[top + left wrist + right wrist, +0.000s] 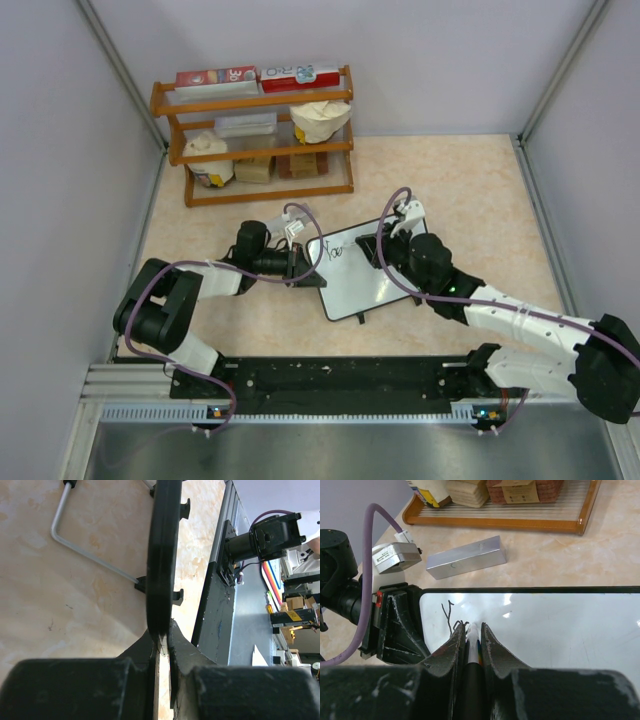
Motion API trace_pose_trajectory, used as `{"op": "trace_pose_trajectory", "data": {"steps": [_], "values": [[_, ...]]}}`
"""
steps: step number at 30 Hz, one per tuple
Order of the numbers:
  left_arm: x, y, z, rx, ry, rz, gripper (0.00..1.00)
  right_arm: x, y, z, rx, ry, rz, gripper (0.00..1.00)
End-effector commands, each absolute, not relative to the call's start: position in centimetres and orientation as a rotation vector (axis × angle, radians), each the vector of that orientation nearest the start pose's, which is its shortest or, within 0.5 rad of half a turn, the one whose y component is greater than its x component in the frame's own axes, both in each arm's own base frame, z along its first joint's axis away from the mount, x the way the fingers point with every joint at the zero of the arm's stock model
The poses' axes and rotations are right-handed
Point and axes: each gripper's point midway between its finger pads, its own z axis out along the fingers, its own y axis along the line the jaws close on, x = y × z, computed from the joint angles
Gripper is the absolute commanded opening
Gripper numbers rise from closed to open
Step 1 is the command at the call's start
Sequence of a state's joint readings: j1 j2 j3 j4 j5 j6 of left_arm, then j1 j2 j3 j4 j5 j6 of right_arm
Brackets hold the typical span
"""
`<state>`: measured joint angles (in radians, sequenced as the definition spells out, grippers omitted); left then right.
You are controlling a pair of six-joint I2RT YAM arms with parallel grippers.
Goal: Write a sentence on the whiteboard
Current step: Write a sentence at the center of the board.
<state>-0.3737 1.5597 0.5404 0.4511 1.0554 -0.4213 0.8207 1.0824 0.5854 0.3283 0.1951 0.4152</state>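
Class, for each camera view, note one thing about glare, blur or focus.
Top external view: even light, whiteboard sharp. Left wrist view: whiteboard's edge and left gripper dark, blurred close up. Right wrist view: bright glare spots on the whiteboard; right gripper soft-focused in the foreground.

On the table [450, 180], whiteboard [360, 285] in front, shelf [250, 100] behind, block [466, 557] between them.
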Motion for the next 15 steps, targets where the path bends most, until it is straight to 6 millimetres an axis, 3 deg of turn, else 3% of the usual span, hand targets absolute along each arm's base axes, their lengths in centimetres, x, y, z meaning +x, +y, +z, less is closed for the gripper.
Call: {"op": "trace_pose_trajectory", "data": {"steps": [1, 15], "values": [[21.4, -25.9, 8.7, 0.662, 2.111, -1.578, 0.00, 27.5, 25.8, 20.2, -0.195, 1.787, 0.706, 0.00], [21.4, -25.9, 8.7, 0.659, 2.111, -1.575, 0.00, 26.6, 25.7, 18.4, -0.230, 1.831, 0.710, 0.00]]}}
